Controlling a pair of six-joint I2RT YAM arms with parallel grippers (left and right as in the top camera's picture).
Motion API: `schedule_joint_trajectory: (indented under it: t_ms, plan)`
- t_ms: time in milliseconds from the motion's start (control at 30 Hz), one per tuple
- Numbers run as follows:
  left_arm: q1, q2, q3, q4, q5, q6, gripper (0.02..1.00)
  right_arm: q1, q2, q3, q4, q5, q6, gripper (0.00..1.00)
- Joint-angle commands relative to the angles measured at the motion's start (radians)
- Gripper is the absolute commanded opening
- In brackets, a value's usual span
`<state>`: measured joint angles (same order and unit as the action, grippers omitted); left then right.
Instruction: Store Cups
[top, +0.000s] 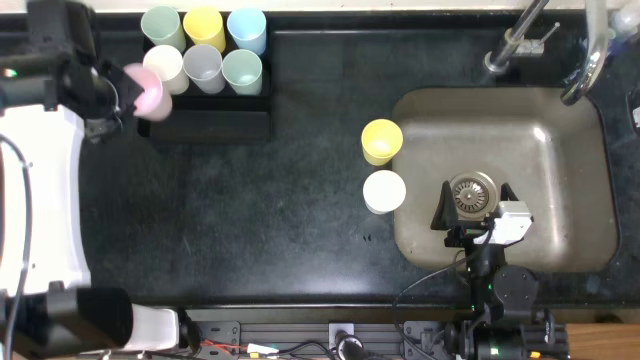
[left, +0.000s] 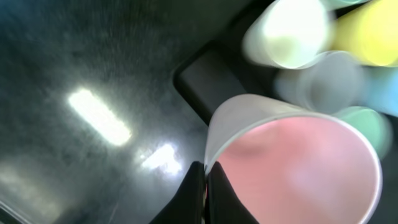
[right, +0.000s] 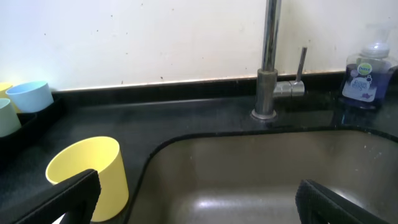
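Note:
My left gripper (top: 133, 92) is shut on the rim of a pink cup (top: 150, 90), held tilted by the left end of the black tray (top: 215, 125). In the left wrist view the thin fingers (left: 198, 193) pinch the pink cup's (left: 298, 168) wall above the tray's corner (left: 208, 78). The tray holds several upright cups, among them cream (top: 165, 66), grey (top: 203, 66) and mint (top: 242, 71). A yellow cup (top: 381, 140) and a white cup (top: 384, 191) stand on the counter beside the sink. My right gripper (top: 472, 208) hangs open over the sink, with nothing in it.
The steel sink (top: 560, 150) fills the right side, with a faucet (right: 268, 62) and a soap bottle (right: 367, 78) behind it. The dark counter (top: 260, 210) lies between the tray and the sink. The yellow cup (right: 93, 171) stands close to my right gripper (right: 199, 211).

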<state>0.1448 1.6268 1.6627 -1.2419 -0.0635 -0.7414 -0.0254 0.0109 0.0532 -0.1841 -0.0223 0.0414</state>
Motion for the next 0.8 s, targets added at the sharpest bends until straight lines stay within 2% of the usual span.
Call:
schedule_joint_trajectory:
  t_ms: [33,433,800]
  plan:
    - [0.031,0.005,-0.099,0.053,0.063,-0.005,0.036,-0.001,-0.007,-0.002,0.005,-0.007,0.005,0.998]
    - [0.123,0.065,-0.098,0.068,0.07,-0.034,0.036,-0.001,-0.007,-0.002,0.005,-0.007,0.004,0.998]
    - [0.127,0.127,-0.098,0.194,0.119,-0.047,0.036,-0.001,-0.007,-0.002,0.005,-0.007,0.005,0.998]
